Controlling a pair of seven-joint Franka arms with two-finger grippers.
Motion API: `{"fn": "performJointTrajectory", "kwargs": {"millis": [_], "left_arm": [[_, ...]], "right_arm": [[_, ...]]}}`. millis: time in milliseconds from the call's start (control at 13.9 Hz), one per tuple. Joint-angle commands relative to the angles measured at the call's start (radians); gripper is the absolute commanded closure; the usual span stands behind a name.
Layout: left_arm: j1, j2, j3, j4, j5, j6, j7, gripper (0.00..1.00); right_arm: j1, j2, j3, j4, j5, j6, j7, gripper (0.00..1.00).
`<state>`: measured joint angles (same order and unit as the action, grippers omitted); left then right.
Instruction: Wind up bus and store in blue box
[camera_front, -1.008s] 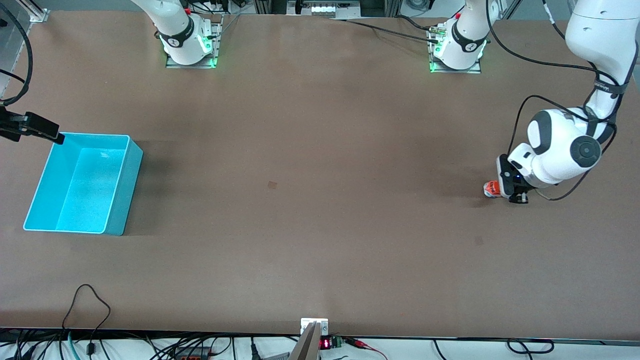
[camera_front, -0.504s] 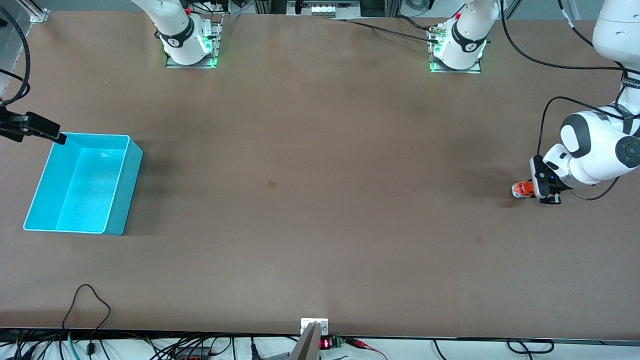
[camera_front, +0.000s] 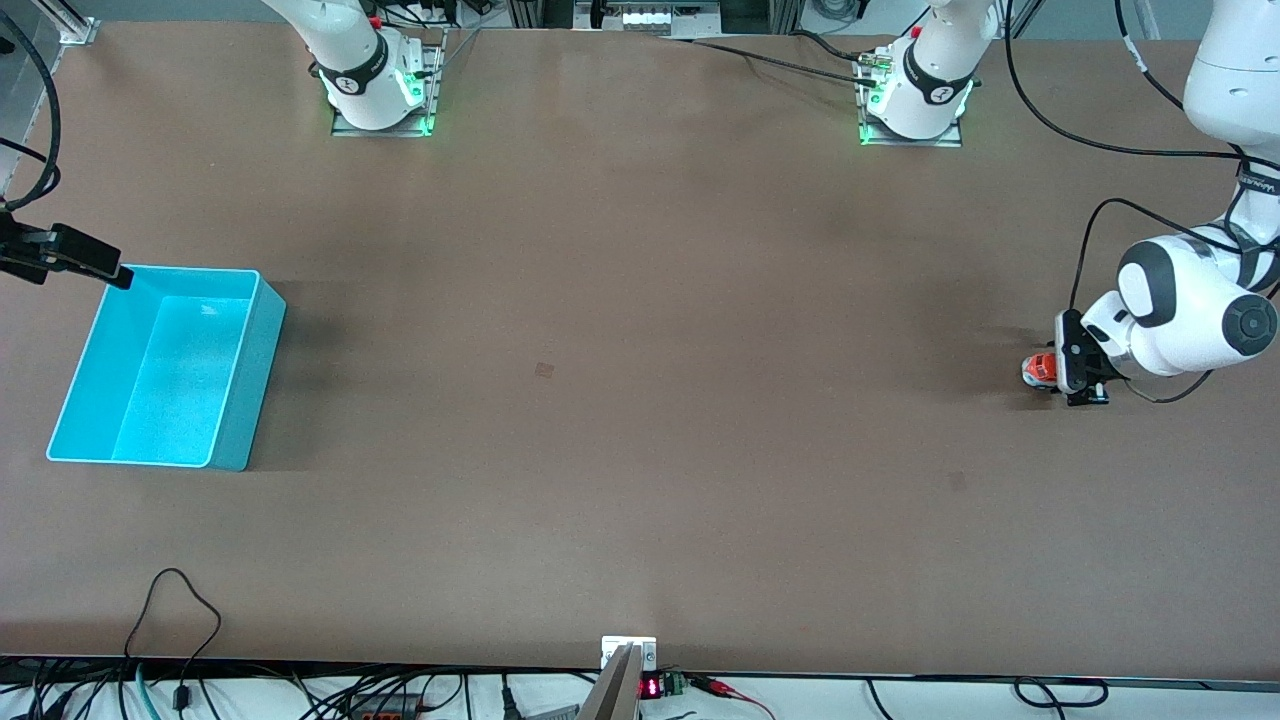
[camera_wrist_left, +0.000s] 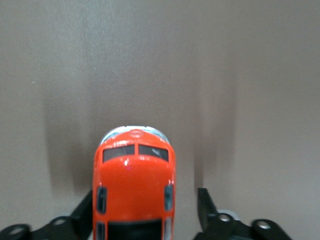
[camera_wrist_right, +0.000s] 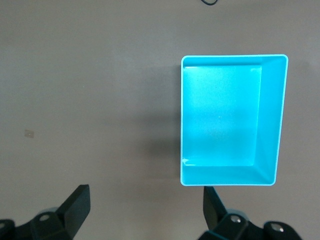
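Observation:
The small orange bus (camera_front: 1038, 370) stands on the table near the left arm's end. In the left wrist view the bus (camera_wrist_left: 134, 185) lies between my left gripper's (camera_wrist_left: 145, 202) open fingers, with a gap on one side. My left gripper (camera_front: 1062, 378) is low at the table, around the bus. The blue box (camera_front: 170, 380) stands empty at the right arm's end and also shows in the right wrist view (camera_wrist_right: 220, 115). My right gripper (camera_front: 116, 275) waits in the air over the box's corner, and in the right wrist view (camera_wrist_right: 145, 195) it is open and empty.
A small dark mark (camera_front: 544, 370) lies on the brown table near its middle. Cables hang over the table edge nearest the front camera. Both arm bases stand along the edge farthest from that camera.
My left gripper and the bus moved together toward the left arm's end of the table, then shifted slightly back. The right arm has not moved.

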<state>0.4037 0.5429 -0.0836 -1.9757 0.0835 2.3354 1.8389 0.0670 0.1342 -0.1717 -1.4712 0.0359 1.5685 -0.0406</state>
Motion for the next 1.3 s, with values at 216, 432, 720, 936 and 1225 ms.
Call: {"fn": "performJointTrajectory", "kwargs": {"millis": [216,432,720,936,1225], "left_arm": [[-0.049,-0.142,-0.016,0.099,0.016,-0.272,0.016,0.00],[-0.081,-0.184,-0.024,0.145,0.019,-0.381,0.016,0.00],[-0.149,-0.195,-0.025,0.202,0.010,-0.410,0.003,0.00],[-0.186,-0.178,-0.034,0.253,-0.026,-0.407,-0.044,0.00],[-0.204,-0.172,-0.036,0.281,-0.137,-0.403,-0.167,0.00]], "right_arm": [[-0.004,0.002,0.000,0.011,0.019,0.001,-0.002,0.00],[-0.006,0.002,0.000,0.011,0.019,-0.001,-0.002,0.00],[-0.001,0.004,0.000,0.011,0.025,0.004,-0.002,0.00],[-0.006,0.021,0.000,0.012,0.050,0.021,-0.004,0.00],[-0.006,0.022,0.000,0.012,0.051,0.021,-0.004,0.00]]}}
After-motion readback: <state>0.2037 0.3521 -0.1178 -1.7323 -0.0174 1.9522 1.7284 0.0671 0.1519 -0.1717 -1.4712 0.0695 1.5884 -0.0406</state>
